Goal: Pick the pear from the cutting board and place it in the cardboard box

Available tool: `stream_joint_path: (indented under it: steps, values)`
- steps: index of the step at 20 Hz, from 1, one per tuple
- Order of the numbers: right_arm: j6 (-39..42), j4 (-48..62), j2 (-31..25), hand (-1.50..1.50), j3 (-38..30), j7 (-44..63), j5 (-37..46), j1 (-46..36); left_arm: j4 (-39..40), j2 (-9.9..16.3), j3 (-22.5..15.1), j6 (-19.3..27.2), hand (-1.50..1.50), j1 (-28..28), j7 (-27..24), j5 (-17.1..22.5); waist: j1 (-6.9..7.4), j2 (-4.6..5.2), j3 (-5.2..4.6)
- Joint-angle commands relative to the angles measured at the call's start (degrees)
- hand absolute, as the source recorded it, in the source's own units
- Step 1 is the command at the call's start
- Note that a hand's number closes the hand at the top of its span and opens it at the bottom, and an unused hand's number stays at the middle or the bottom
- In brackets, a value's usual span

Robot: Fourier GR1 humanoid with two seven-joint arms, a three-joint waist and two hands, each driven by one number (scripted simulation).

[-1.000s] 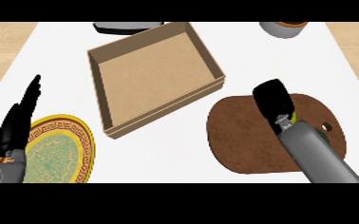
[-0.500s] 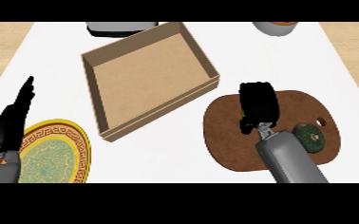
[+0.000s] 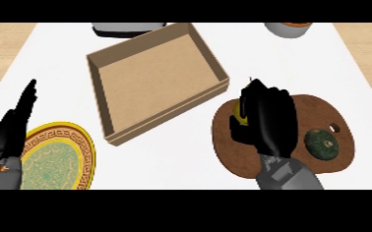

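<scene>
The black right hand (image 3: 264, 120) curls over what seems a yellow-green pear (image 3: 240, 115) on the round brown wooden cutting board (image 3: 291, 163), beside the shallow cardboard box (image 3: 155, 81); left hand (image 3: 16, 125) rests open.

Illumination is even and bright across the frame. The white counter (image 3: 312, 64) reads near full brightness with no glare spots. Shadows are soft and short: a faint one lies along the lower right edge of the cardboard box (image 3: 152, 73) at frame center, and its inner walls are slightly darker than its floor. The right hand (image 3: 265, 120), right of center, renders as near-uniform black with little surface detail. The plate (image 3: 54, 159) at lower left shows saturated color without reflections.
</scene>
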Motion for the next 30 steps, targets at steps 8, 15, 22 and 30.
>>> stream_joint_path:
  steps: [8, 15, 22, 30]
  values:
    - [0.41, 3.07, 2.15, 1.5, 3.74, 9.54, -12.97, -20.68, 1.25, -0.76, -0.93, -0.9, 0.0, -1.97, -0.53, -1.5, 1.67, 0.49, -0.02]
    - [-13.26, 21.98, 2.17, 1.5, -0.27, 13.32, -22.78, -37.08, -0.58, -1.54, -1.18, -0.75, 0.0, -2.12, 1.02, -1.84, 2.75, 0.64, -0.01]
    - [-25.52, 45.02, 2.17, 1.5, -4.72, 8.64, -33.23, -48.98, 1.03, -2.15, -1.4, -0.43, 0.0, -3.08, -0.71, -2.46, 3.9, 1.15, -0.05]
    - [-33.15, 65.47, 2.17, 1.5, -4.3, 3.15, -42.49, -59.23, 4.61, -2.27, -2.01, -1.56, 0.0, -5.56, -3.06, -2.82, 5.58, 1.84, -0.12]
